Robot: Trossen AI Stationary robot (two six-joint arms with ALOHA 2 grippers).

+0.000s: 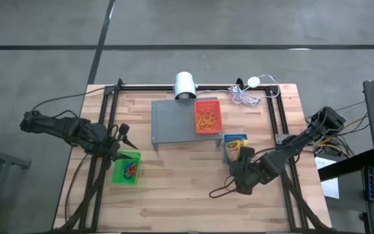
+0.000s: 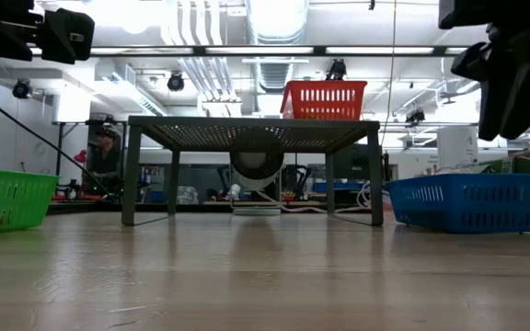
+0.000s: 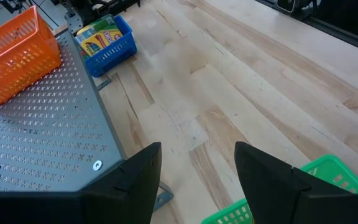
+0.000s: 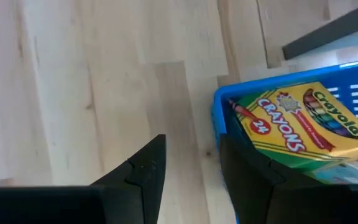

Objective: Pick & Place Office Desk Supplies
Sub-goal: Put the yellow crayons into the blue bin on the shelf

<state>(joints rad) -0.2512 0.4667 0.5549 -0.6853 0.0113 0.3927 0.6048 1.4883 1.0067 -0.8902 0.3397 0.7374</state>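
Right wrist view: the right tool [image 4: 191, 177], parted and empty just beside the crayon box [image 4: 300, 121], may knock the blue basket [image 4: 219, 118] wall under it.

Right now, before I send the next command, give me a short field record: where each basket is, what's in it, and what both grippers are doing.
red basket: on the grey perforated stand, holds tan rubber bands
blue basket: on the table, holds the crayon box
green basket: on the table, holds small red and blue bands
left gripper: open, empty, above the green basket
right gripper: open, empty, beside the blue basket
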